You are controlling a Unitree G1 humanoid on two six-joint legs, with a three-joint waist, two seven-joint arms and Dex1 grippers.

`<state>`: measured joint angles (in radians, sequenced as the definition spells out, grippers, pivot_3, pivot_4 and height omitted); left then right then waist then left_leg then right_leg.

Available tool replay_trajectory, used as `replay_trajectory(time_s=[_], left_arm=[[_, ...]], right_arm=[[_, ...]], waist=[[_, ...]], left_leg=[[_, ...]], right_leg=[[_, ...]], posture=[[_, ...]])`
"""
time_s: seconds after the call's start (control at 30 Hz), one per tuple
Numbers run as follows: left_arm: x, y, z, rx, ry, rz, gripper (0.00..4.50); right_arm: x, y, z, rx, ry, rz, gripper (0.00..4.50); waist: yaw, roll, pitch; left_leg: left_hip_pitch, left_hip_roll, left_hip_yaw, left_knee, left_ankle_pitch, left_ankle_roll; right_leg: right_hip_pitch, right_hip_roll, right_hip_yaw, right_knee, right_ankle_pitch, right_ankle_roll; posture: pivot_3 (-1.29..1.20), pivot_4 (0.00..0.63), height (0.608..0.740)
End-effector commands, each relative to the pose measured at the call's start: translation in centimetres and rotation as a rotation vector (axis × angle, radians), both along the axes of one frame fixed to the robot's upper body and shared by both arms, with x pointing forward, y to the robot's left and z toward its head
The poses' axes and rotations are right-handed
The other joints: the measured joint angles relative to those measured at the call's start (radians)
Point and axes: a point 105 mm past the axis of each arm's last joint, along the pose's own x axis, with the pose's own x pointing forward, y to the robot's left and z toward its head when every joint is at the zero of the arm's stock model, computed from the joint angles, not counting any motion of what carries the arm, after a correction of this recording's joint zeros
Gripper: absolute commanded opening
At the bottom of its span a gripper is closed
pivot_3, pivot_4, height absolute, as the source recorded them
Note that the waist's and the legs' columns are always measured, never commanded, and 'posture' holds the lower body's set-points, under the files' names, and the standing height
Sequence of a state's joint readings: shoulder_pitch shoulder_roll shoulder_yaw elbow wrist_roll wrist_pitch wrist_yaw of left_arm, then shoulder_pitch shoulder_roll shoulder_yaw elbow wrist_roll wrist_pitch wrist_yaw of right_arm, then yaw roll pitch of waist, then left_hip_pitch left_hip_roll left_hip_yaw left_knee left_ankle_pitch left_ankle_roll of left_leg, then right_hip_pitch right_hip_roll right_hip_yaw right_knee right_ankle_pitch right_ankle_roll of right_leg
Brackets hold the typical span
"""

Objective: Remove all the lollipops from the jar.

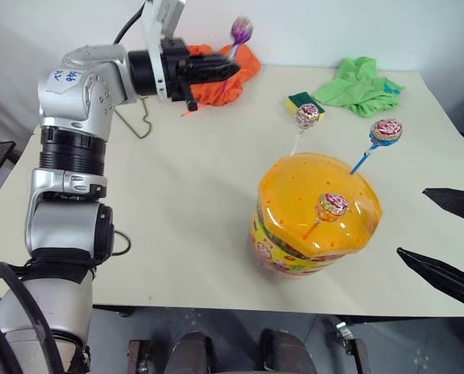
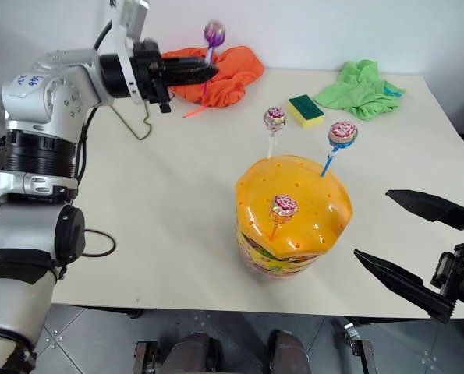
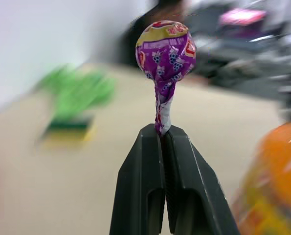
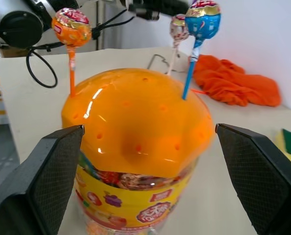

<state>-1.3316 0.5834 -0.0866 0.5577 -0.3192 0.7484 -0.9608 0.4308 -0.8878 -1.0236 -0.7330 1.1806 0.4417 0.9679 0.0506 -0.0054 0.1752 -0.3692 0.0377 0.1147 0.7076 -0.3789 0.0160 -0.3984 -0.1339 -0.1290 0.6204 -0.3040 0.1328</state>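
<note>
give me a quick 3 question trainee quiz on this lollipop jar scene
1. How many lollipops are standing in the jar lid?
2. True or false: the left gripper is shut on the purple lollipop.
3. The right gripper is: A) holding a lollipop B) open beside the jar C) on the green cloth

Key:
1. Three: one on an orange stick, one on a blue stick, one on a pale stick.
2. True
3. B

Cream table (image 1: 193, 202), white wall (image 1: 333, 31), grey floor (image 1: 216, 327)
</note>
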Motion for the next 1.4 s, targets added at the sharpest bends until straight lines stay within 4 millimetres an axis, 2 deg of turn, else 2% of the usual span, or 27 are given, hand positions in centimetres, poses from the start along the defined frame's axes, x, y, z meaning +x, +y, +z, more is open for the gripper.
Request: replay_trajectory(time_s=[0.03, 0.13, 0.23, 0.33, 0.5, 0.6, 0.73, 0.87, 1.03, 1.1, 1.23, 1.33, 1.4], left_arm=[[1.2, 3.4, -5.3, 0.225, 0.158, 0.23, 0.03], [1.9, 7.0, -9.4, 0.331, 0.304, 0.45, 0.03], [2.1, 9.3, -12.0, 0.39, 0.418, 0.612, 0.03], [1.6, 10.4, -13.3, 0.447, 0.479, 0.673, 0.03], [0.8, 11.6, -13.8, 0.484, 0.549, 0.737, 0.03], [0.2, 12.5, -14.1, 0.525, 0.575, 0.754, 0.66], [-0.7, 12.8, -13.2, 0.569, 0.556, 0.735, 1.87], [-1.8, 11.9, -11.2, 0.579, 0.528, 0.674, 2.97], [-3.3, 10.5, -7.4, 0.575, 0.424, 0.527, 4.39], [-3.5, 9.8, -6.2, 0.577, 0.358, 0.457, 4.45], [-3.1, 6.1, -3.3, 0.474, 0.178, 0.233, 4.45], [-3.6, 0.7, -1.0, 0.248, -0.044, -0.108, 4.45], [-4.7, -1.5, 0.0, 0.094, -0.155, -0.307, 4.45]], right_arm=[[0.7, -0.1, 0.0, 0.0, -0.003, -0.001, 4.5], [1.3, 0.0, -0.4, 0.001, 0.01, 0.013, 4.5], [1.8, -0.1, -0.5, 0.0, 0.014, 0.02, 4.5], [2.2, 0.0, -0.5, 0.0, 0.014, 0.026, 4.5], [2.7, 0.1, -0.6, -0.001, 0.016, 0.034, 4.5], [2.9, 0.2, -0.7, 0.002, 0.016, 0.037, 4.5], [3.1, 0.1, -0.7, 0.003, 0.014, 0.038, 4.5], [3.3, -0.1, -0.7, -0.001, 0.009, 0.036, 4.5], [3.3, -0.3, -0.6, -0.007, 0.0, 0.029, 4.5], [3.4, -0.4, -0.5, -0.01, -0.006, 0.024, 4.5], [3.3, -0.6, -0.1, -0.021, -0.025, 0.005, 4.5], [3.0, -0.7, 0.3, -0.029, -0.043, -0.007, 4.5], [2.8, -0.7, 0.5, -0.029, -0.053, -0.018, 4.5]], waist=[[0.0, 0.0, 0.0], [0.001, -0.002, 0.001], [0.001, -0.007, 0.004], [0.003, -0.008, 0.004], [-0.002, -0.007, 0.004], [-0.004, -0.007, 0.004], [-0.015, -0.007, 0.004], [-0.014, -0.007, 0.004], [-0.007, -0.008, 0.005], [-0.005, -0.008, 0.005], [0.005, -0.008, 0.005], [0.014, -0.008, 0.005], [0.015, -0.008, 0.005]], left_leg=[[0.0, 0.0, 0.0, 0.0, 0.0, 0.0], [0.0, 0.0, 0.0, 0.0, 0.0, 0.0], [-0.002, 0.0, -0.001, 0.001, 0.0, 0.0], [-0.002, 0.0, -0.001, 0.002, 0.0, 0.0], [-0.002, 0.0, -0.001, 0.002, 0.0, 0.0], [-0.001, 0.0, 0.0, 0.002, 0.0, 0.0], [-0.001, 0.0, 0.0, 0.001, 0.0, 0.0], [-0.001, 0.0, 0.0, 0.001, 0.0, 0.0], [-0.002, 0.0, 0.0, 0.002, 0.0, 0.0], [-0.002, 0.0, 0.0, 0.003, 0.0, 0.0], [-0.002, 0.0, 0.0, 0.004, 0.0, 0.0], [-0.003, 0.0, -0.002, 0.008, 0.0, 0.0], [-0.004, 0.0, -0.003, 0.009, 0.0, 0.001]], right_leg=[[0.0, 0.0, 0.0, 0.0, 0.0, 0.0], [0.0, 0.0, 0.0, 0.0, 0.0, 0.0], [0.0, 0.0, -0.001, 0.001, 0.0, 0.0], [0.0, 0.0, -0.001, 0.0, 0.0, 0.0], [0.0, 0.0, -0.001, 0.001, 0.0, 0.0], [0.0, 0.0, -0.001, 0.001, 0.0, 0.0], [0.0, 0.0, 0.0, 0.001, 0.0, 0.0], [-0.001, 0.0, 0.0, 0.001, 0.0, 0.0], [-0.001, 0.0, 0.0, 0.002, 0.0, 0.0], [-0.001, 0.0, 0.0, 0.002, 0.0, 0.0], [-0.001, 0.0, 0.0, 0.002, 0.0, 0.0], [0.0, 0.0, 0.0, 0.002, 0.0, 0.0], [0.001, -0.001, 0.0, 0.003, 0.0, 0.0]], posture=[[0.0, 0.15, 0.74], [0.0, 0.15, 0.74], [0.0, 0.15, 0.74], [0.0, 0.15, 0.74], [0.0, 0.15, 0.74], [0.0, 0.15, 0.74], [0.0, 0.15, 0.74], [0.0, 0.15, 0.74], [0.0, 0.15, 0.74], [0.0, 0.15, 0.74], [0.0, 0.15, 0.74], [0.0, 0.15, 0.74], [0.0, 0.15, 0.74]])
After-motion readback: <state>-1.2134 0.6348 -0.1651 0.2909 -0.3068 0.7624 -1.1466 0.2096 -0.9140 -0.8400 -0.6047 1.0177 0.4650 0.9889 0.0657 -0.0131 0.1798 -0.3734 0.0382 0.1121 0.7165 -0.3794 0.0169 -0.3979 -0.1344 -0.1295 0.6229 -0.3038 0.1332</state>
